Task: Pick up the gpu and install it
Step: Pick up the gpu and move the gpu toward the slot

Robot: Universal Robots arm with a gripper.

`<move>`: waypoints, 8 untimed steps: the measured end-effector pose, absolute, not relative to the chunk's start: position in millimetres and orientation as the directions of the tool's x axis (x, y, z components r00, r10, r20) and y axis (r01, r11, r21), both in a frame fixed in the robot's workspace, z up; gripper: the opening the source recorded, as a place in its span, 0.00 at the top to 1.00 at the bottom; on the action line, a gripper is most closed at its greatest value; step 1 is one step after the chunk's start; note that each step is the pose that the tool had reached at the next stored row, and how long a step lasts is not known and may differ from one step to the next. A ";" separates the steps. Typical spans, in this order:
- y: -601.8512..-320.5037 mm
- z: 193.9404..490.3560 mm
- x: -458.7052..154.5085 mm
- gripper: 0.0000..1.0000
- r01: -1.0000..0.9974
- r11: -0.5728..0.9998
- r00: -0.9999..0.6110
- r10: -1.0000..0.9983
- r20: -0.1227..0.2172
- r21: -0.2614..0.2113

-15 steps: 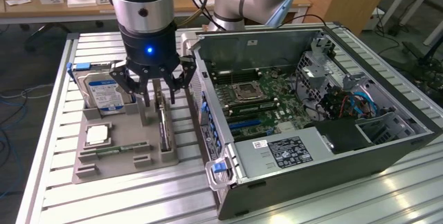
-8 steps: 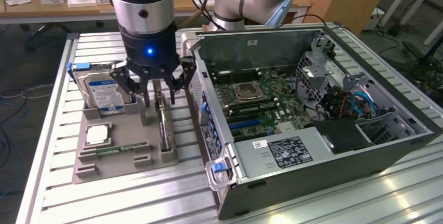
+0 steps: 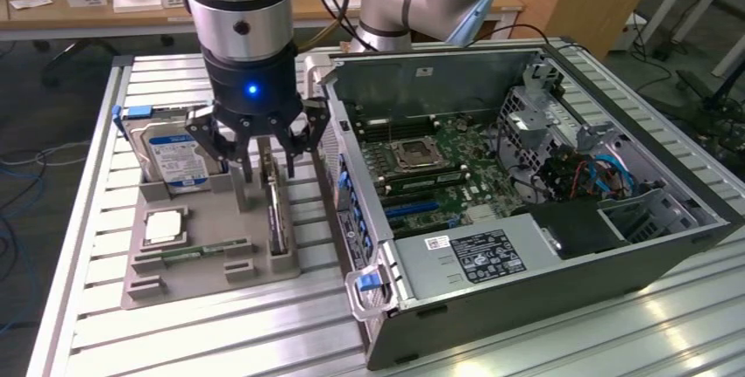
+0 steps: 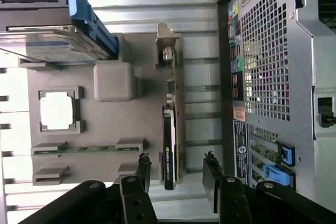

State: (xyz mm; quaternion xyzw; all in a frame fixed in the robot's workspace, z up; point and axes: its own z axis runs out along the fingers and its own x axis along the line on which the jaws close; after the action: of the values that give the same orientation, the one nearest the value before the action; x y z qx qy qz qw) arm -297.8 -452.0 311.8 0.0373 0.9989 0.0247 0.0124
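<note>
The gpu (image 3: pixel 277 215) stands on its long edge in a slot of the grey holder tray (image 3: pixel 192 277), which lies at the exterior view's left of the open computer case (image 3: pixel 652 259). It is a thin card with a dark face and a brownish board (image 4: pixel 169 145). My gripper (image 3: pixel 265 166) hangs directly over the card's far end, open. In the wrist view the gripper (image 4: pixel 176 172) has one fingertip on each side of the card, both clear of it. Nothing is held.
The tray also holds a blue-labelled hard drive (image 3: pixel 174 154) upright, a silver processor chip (image 3: pixel 163 224) and a green memory stick (image 3: pixel 198 253). The case's motherboard (image 3: pixel 437 167) lies exposed with blue slots (image 3: pixel 413 209). The case's rear panel (image 4: pixel 262 77) stands close beside the card.
</note>
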 end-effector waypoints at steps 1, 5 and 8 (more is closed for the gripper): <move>-452.0 311.4 -297.8 0.47 0.074 0.996 -0.997 0.075 -0.023 0.050; -452.0 309.5 -297.8 0.47 0.074 0.996 -0.997 0.075 -0.023 0.050; -452.0 307.6 -297.8 0.47 0.074 0.996 -0.997 0.075 -0.023 0.050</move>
State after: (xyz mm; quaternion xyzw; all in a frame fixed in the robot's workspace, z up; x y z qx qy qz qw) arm -297.8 -452.0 307.6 0.0373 0.9989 0.0248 0.0125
